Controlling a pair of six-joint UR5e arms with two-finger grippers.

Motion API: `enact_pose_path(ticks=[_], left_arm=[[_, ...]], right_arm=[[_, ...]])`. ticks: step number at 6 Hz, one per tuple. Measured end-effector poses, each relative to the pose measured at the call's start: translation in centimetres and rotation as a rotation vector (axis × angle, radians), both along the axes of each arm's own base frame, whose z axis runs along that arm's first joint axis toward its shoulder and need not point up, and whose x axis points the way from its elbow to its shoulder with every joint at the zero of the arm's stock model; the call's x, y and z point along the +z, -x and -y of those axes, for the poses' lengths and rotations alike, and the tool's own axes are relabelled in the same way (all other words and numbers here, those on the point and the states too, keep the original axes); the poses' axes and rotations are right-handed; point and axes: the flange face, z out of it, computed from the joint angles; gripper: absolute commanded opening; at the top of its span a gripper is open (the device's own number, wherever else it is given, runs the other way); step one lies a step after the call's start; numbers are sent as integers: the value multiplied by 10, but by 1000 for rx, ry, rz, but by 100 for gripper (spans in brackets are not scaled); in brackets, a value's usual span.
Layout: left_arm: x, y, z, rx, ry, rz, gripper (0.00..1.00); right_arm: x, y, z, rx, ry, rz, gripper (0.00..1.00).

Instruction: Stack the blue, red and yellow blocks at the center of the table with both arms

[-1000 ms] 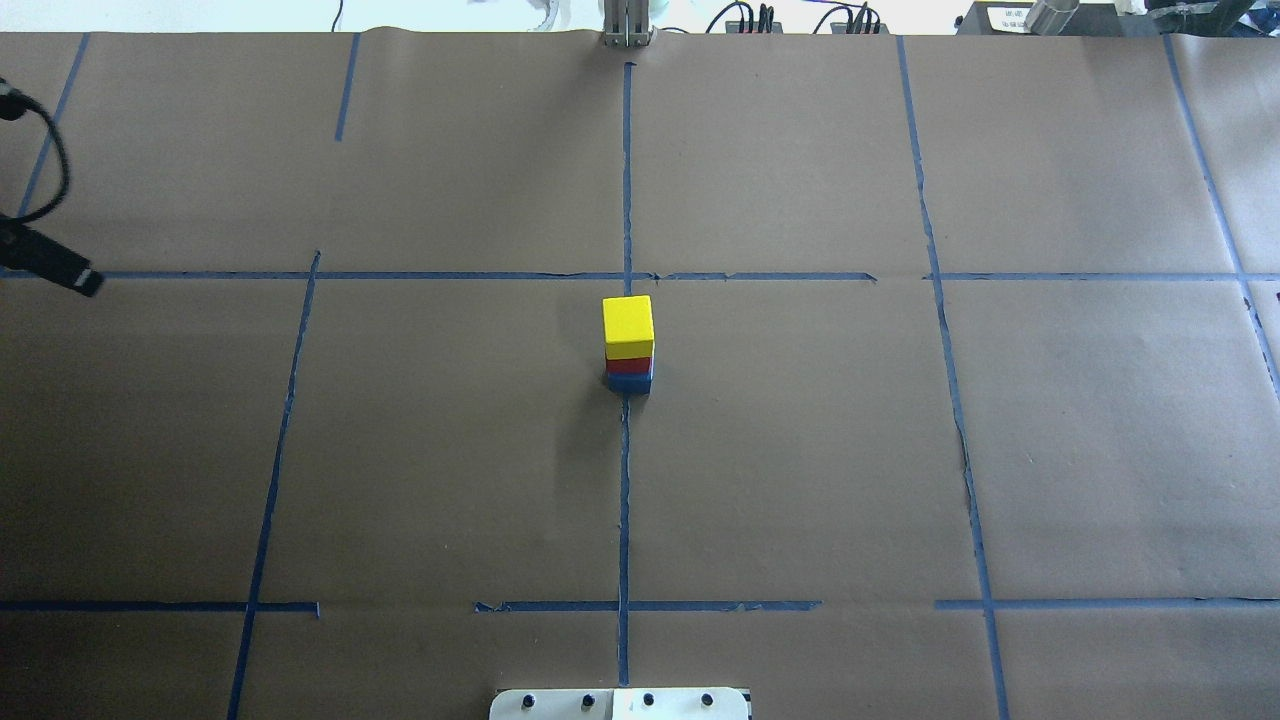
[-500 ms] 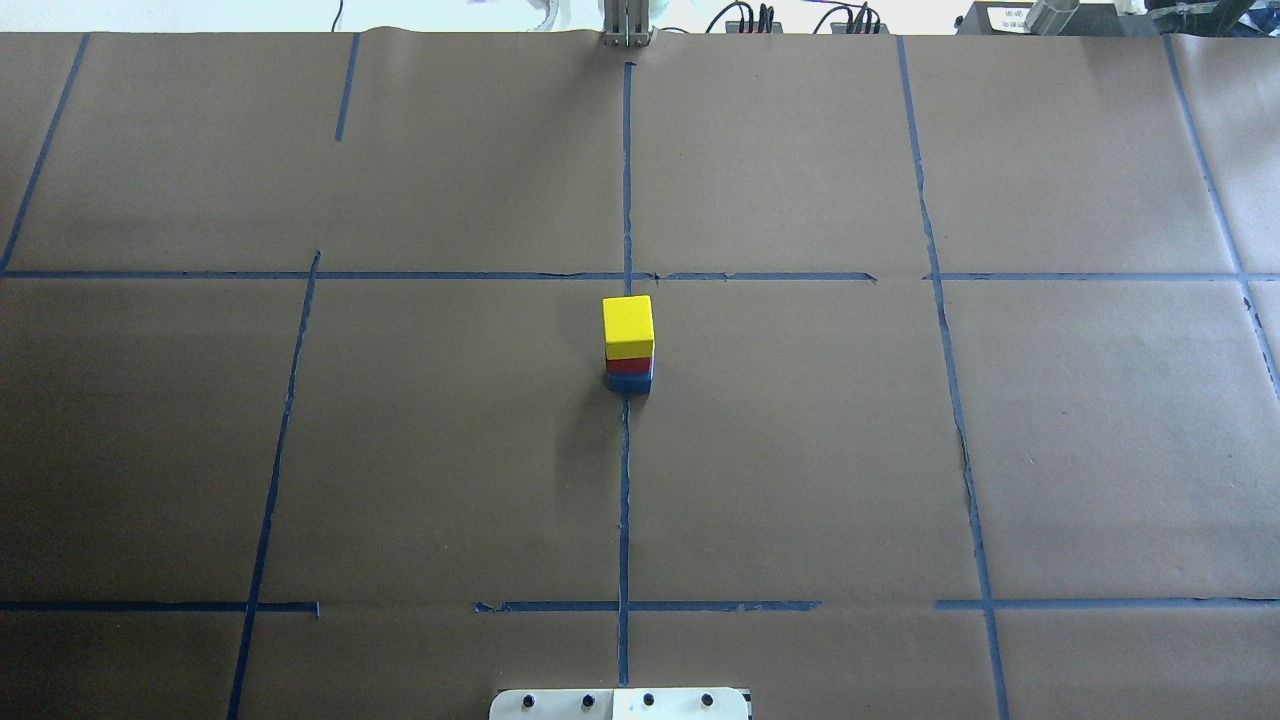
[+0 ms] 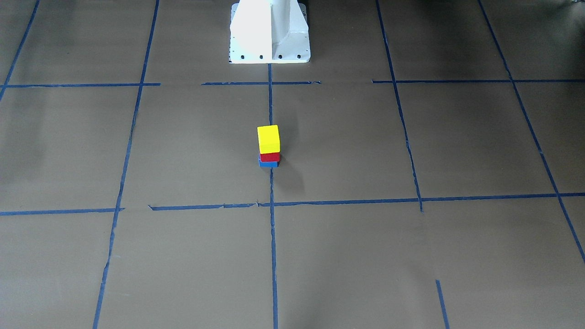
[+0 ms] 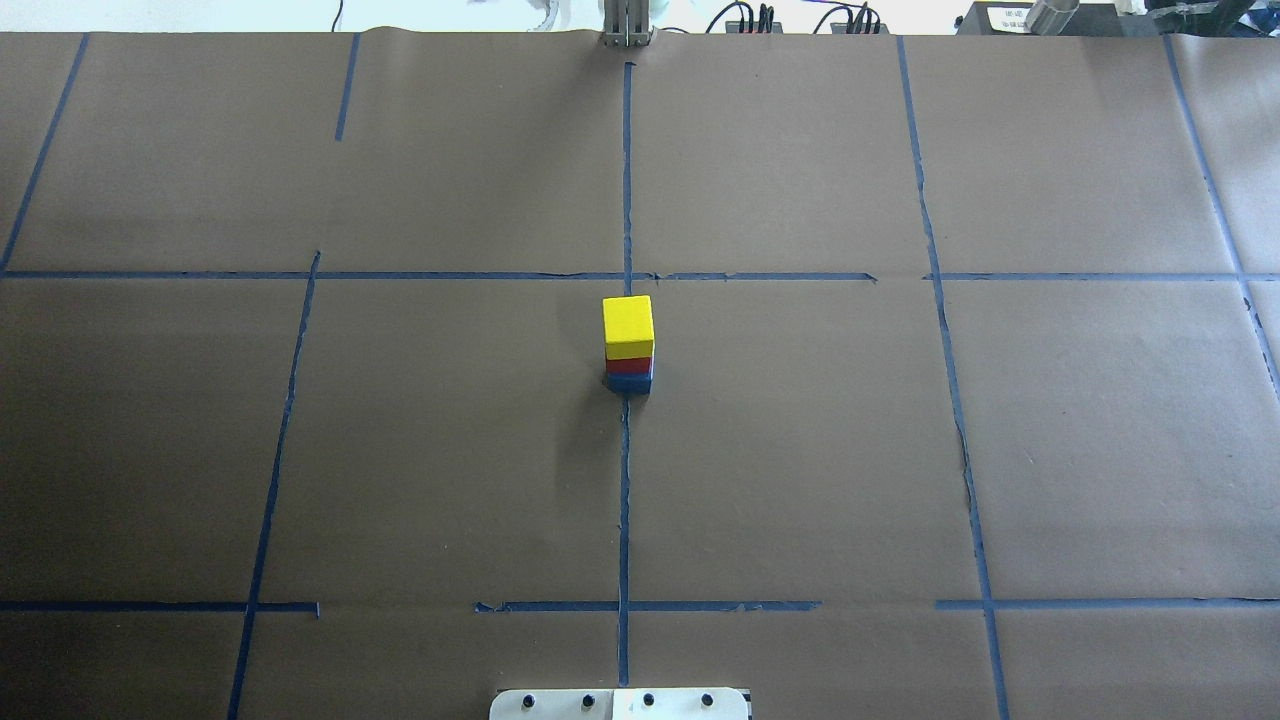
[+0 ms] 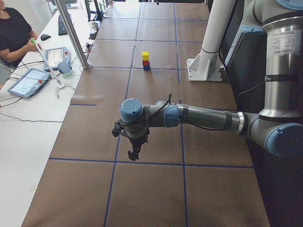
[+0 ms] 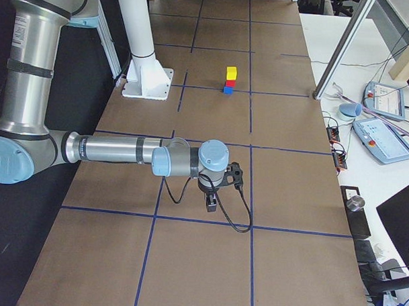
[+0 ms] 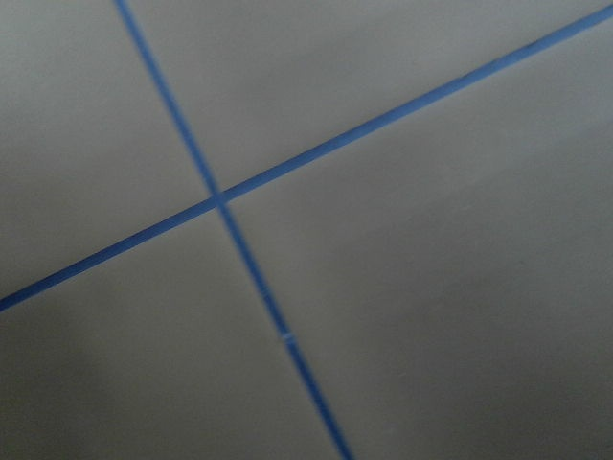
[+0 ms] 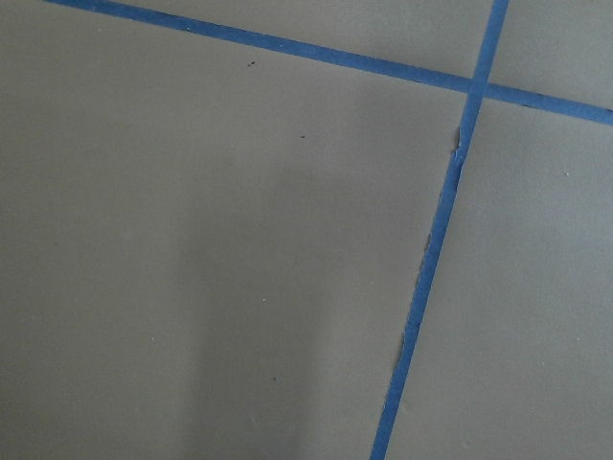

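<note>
The yellow block [image 4: 628,322] sat on the red block [image 4: 628,365], which sat on the blue block [image 4: 630,383], mid-frame, as the task wanted. The left gripper [image 5: 134,153] and right gripper [image 6: 211,201] hung well apart from the tower, likely so nothing bumped it. Were they open or closed? I could not tell.

Blue tape lines [image 4: 624,500] grid the brown table [image 4: 450,450]; an operator [image 5: 14,28] sits beside tablets [image 5: 27,81].

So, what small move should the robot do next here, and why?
Probably none beyond stopping. The yellow block sits on the red block, which sits on the blue block, at the centre tape line, and they look roughly aligned. The left hand and the right hand hang over the table, far from the blocks. Any approach would only risk a knock.
</note>
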Motion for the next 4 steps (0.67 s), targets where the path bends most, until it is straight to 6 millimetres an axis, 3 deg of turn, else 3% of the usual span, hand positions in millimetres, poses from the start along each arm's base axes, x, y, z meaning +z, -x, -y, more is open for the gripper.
enact_pose_path(ticks=[2,4], left_arm=[[27,2,-31,-82,136,-15,100],[29,-1,-49,-142,212,-56,100]], right_arm=[[-3,0,12,-3,-20,-52,100],[-8,1,30,-9,-26,-123,100]])
